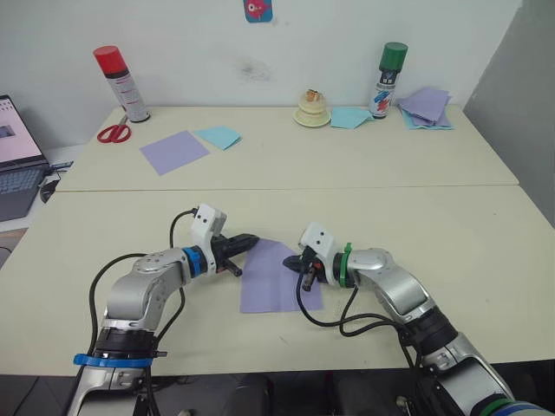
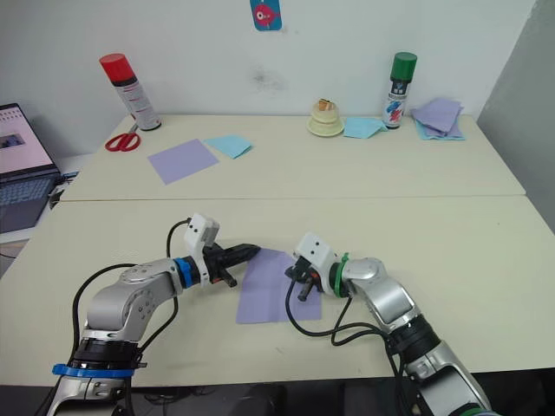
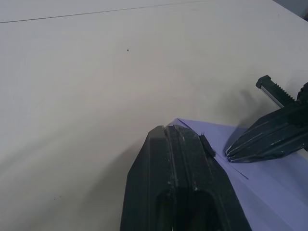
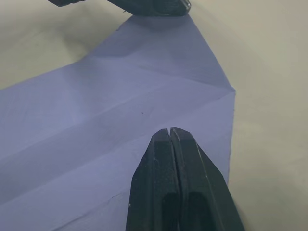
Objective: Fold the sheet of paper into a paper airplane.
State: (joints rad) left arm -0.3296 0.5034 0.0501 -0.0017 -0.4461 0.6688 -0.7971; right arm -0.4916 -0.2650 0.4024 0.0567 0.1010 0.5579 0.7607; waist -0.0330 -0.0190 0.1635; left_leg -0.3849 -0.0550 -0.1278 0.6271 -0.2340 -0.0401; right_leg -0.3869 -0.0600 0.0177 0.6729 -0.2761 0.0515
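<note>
Bench (image 1: 451, 234) carries the creased paper (image 1: 273, 282) flat at its near middle, between our grippers. Our left gripper (image 1: 250, 240), pressed together, tips its far-left corner; our right gripper (image 1: 292, 261), also closed, rests on its right edge.

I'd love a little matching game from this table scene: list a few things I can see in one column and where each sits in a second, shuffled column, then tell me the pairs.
Things:
1. creased lavender sheet of paper
2. red-handled scissors
3. green-capped spray can
4. smooth lavender sheet

Places:
A. far side, by the messy stack of purple sheets
B. between the left tool and right tool
C. beside the red-capped spray can
D. next to the small light blue sheet

Pairs: 1-B, 2-C, 3-A, 4-D
</note>
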